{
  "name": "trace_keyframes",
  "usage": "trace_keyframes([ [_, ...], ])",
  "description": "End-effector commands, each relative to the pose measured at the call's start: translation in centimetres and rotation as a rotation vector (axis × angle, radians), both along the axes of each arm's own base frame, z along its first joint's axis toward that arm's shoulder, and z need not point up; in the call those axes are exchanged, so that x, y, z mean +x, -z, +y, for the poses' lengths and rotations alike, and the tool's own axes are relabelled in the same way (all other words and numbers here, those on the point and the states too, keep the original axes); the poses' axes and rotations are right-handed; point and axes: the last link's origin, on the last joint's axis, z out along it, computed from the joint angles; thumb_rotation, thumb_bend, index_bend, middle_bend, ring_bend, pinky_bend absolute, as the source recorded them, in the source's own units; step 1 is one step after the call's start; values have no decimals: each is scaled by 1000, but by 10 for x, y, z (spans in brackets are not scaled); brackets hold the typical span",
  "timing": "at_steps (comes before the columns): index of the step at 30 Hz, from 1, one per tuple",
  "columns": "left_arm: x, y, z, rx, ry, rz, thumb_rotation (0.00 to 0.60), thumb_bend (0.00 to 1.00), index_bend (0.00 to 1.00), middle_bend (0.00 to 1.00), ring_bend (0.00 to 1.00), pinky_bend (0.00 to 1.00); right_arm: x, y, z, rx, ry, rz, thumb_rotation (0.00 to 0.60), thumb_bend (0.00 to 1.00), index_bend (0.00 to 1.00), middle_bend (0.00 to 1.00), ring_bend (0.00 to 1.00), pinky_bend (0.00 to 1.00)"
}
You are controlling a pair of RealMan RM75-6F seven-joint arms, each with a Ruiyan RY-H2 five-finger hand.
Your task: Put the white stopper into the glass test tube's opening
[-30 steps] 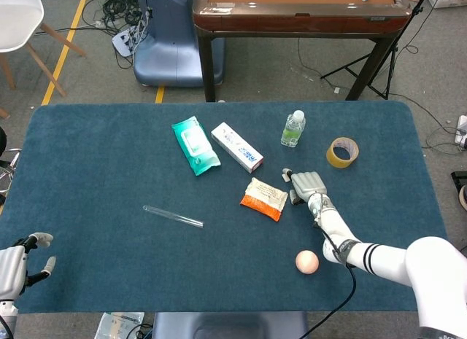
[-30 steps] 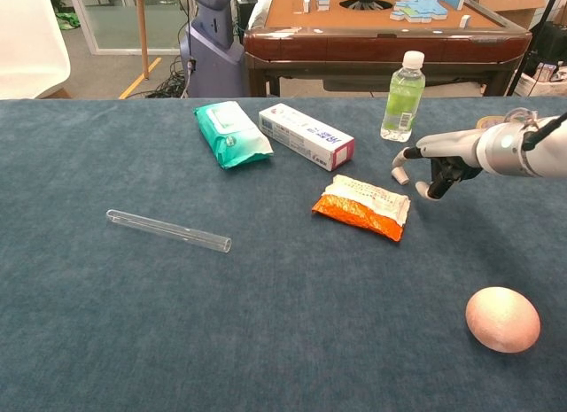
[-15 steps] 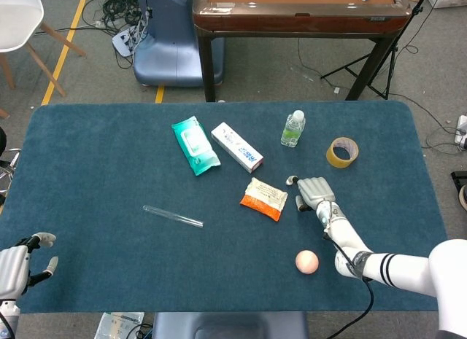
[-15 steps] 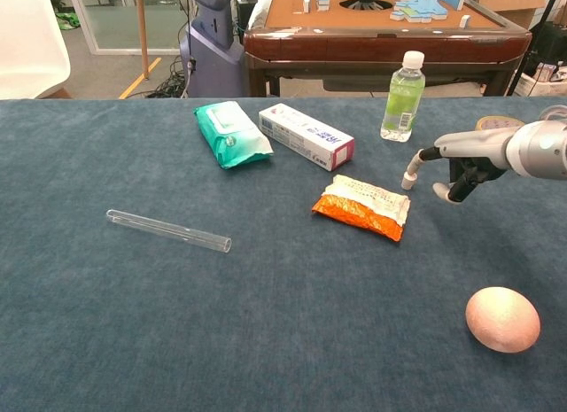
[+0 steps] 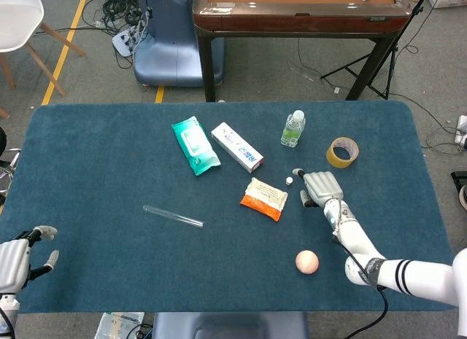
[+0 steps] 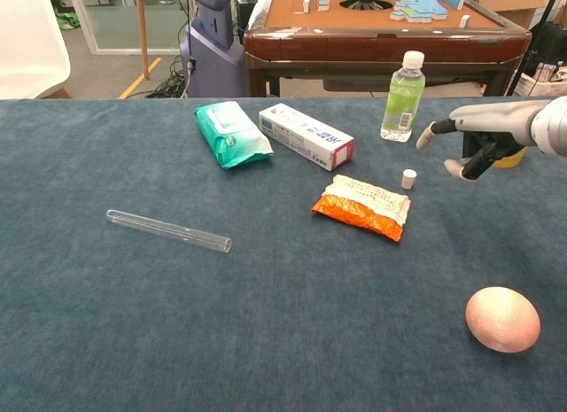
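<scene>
Right hand (image 6: 478,139) raised, fingers spread — left hand (image 5: 18,260) idle, open.

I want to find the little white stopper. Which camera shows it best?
The chest view shows it best: the white stopper stands on the cloth beside the orange packet, clear of the right hand. In the head view the stopper is only a tiny white dot near that hand.

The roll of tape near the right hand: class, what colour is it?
Yellowish tan. The roll of tape shows best in the head view, lying flat just beyond the right hand.
</scene>
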Motion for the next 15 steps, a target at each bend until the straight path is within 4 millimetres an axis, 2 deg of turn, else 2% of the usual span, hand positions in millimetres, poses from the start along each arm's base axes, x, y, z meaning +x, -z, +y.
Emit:
trace_keyframes([
  [1, 6, 0, 11, -44, 61, 5, 600, 309, 390, 429, 394, 455, 2, -18, 4, -49, -23, -12, 600, 512, 161, 964, 1000, 1000],
  [4, 13, 3, 24, -130, 140, 28, 600, 309, 380, 427, 394, 447, 4, -35, 10, -89, -40, -24, 600, 479, 161, 906, 991, 1000],
  [14, 60, 32, 81, -285, 405, 163, 600, 304, 331, 414, 383, 432, -1, -87, 35, -240, -83, -26, 600, 398, 161, 683, 772, 1000],
  [15, 64, 36, 86, -307, 422, 174, 600, 292, 314, 390, 375, 429, -3, -91, 38, -255, -83, -27, 600, 390, 161, 668, 757, 1000],
])
